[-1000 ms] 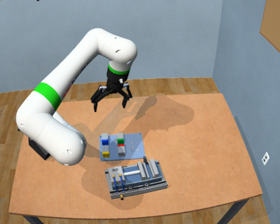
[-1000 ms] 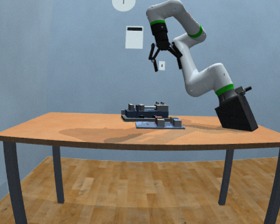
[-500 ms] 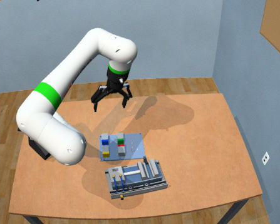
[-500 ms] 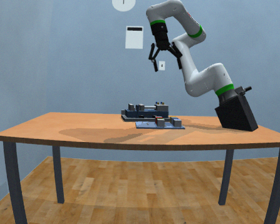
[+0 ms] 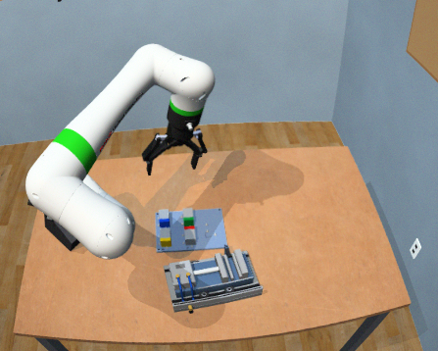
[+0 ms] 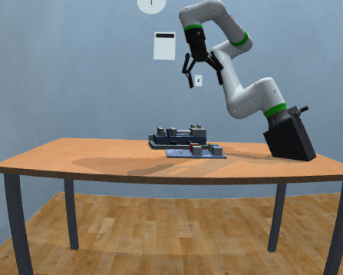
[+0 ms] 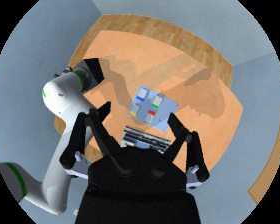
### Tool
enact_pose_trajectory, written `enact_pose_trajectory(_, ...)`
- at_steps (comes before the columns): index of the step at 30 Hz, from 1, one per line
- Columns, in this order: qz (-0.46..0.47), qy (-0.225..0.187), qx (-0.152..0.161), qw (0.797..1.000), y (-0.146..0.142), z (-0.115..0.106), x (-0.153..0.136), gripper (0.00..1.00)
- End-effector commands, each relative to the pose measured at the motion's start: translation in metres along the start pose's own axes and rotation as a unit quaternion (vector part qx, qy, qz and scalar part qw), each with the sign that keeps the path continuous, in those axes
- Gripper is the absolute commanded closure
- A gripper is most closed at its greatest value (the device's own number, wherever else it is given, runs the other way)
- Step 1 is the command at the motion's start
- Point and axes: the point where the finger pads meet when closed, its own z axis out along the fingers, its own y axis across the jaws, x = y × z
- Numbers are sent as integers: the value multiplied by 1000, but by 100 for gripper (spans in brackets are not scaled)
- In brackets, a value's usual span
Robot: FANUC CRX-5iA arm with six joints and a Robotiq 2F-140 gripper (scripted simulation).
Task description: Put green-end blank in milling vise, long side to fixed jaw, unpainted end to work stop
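Observation:
The blank with the green end point(image 5: 188, 217) point(image 7: 152, 103) lies on the blue plate point(image 5: 216, 221) point(image 6: 176, 154), in the right column, its green end facing the red end of a red-ended blank point(image 5: 189, 234) in front of it. The milling vise point(image 5: 213, 279) point(image 6: 178, 137) point(image 7: 147, 139) stands just in front of the plate, its jaws apart with nothing between them. The hosed block is on its left and the fixed jaw point(image 5: 239, 261) on its right. My gripper point(image 5: 171, 168) point(image 6: 205, 82) is open and empty. It hangs high above the table, behind the plate.
A blue-ended blank point(image 5: 164, 219) and a yellow-ended blank point(image 5: 166, 237) lie in the plate's left column. Small pins stand on the plate's bare right part. The arm's black base point(image 6: 289, 140) stands at the table's edge near the plate.

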Motion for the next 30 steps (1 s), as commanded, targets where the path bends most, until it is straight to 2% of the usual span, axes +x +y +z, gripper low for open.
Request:
enact_pose_trajectory(1, 30, -25, -23, 999, 0, -1, 1, 0)
enact_pose_trajectory(10, 75, -63, -58, 993, -1, -1, 2, 0)
enact_pose_trajectory(12, 75, -63, -58, 993, -1, -1, 2, 0)
enact_pose_trajectory(13, -8, 0, 1, 1000, 0, 0, 1, 0)
enact_pose_trajectory(30, -118, -11, 12, 993, 0, 0, 1, 0)
